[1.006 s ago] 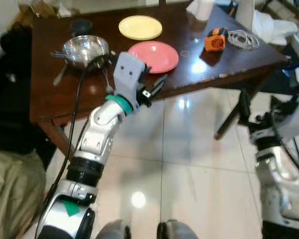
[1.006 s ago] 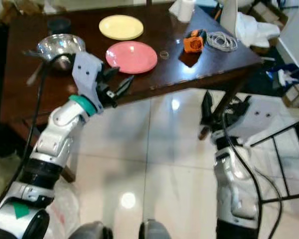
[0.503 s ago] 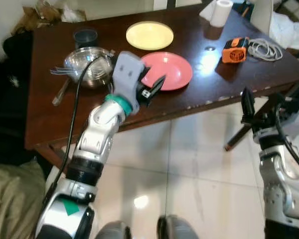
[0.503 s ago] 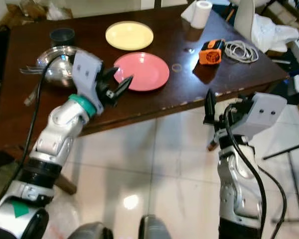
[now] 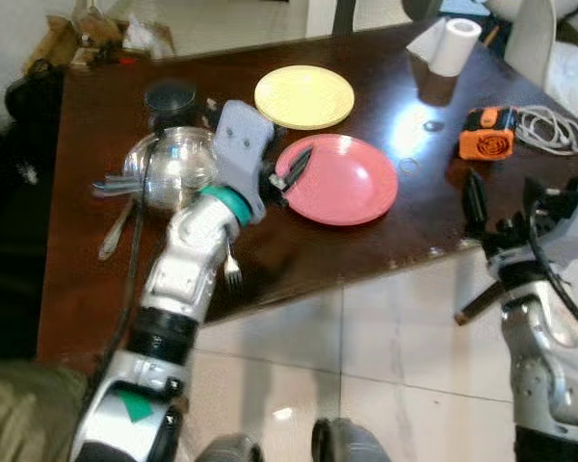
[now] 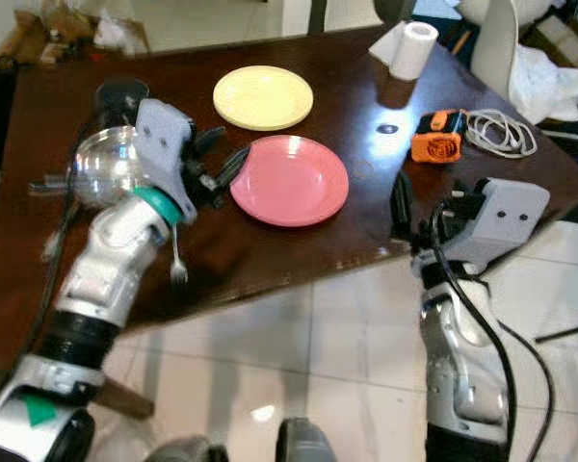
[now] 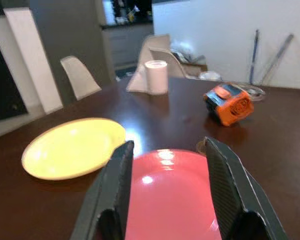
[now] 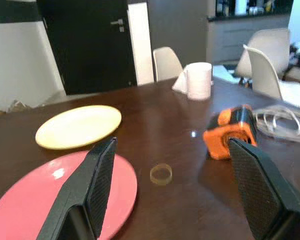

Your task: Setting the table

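A dark, glossy wooden table (image 5: 96, 279) stands on a pale tiled floor (image 5: 385, 366), w/ white chairs (image 7: 80, 75) and a black door (image 8: 90, 45) behind it in the wrist views. On the tabletop: a pink plate (image 5: 339, 181) near the front edge, a yellow plate (image 5: 304, 96) just beyond it, apart by a narrow gap. To the robot's left, a steel bowl (image 5: 173, 168) w/ utensil handles (image 5: 111, 183) sticking out over its rim; a fork (image 5: 231, 269) lies near the front edge, partly behind the left arm, and a dark cup (image 5: 170, 96) sits just behind the bowl. Toward the far right corner, a white paper roll (image 5: 456, 45); nearer, an orange tape measure (image 5: 487, 133) beside a coil of pale cable (image 5: 554, 130). A small ring (image 8: 161, 173) lies on the wood between pink plate and tape measure.

The left gripper (image 5: 291, 173) is raised over the table, fingers spread moderately and empty, tips at the pink plate's near-left rim; whether they touch it cannot be told. Its wrist view looks straight across the pink plate between the two black fingers (image 7: 117, 190).

The right gripper (image 5: 501, 207) hangs at the table's front-right edge, fingers wide apart, nothing between them, pointed toward the tape measure and ring.
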